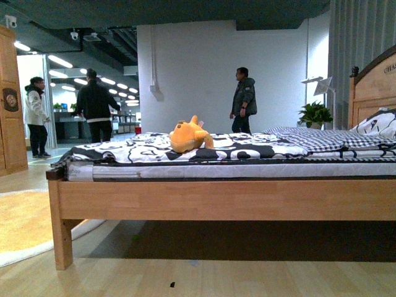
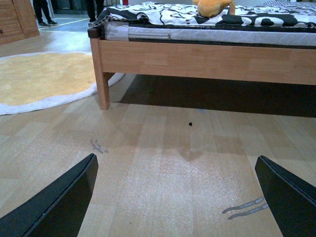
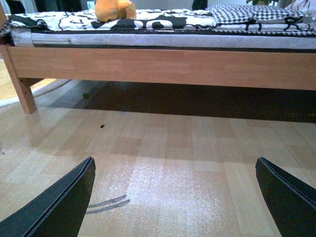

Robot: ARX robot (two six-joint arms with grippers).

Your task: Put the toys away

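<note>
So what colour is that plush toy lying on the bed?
Orange-yellow; the plush toy shows best in the front view.

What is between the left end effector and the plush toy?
Left wrist view: wooden floor with a dark speck, then the bed rail and mattress, with the plush toy on top.

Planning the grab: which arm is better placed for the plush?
Left, marginally: the plush lies just left of centre in the front view. Left gripper and right gripper are both open, short of the bed.
</note>
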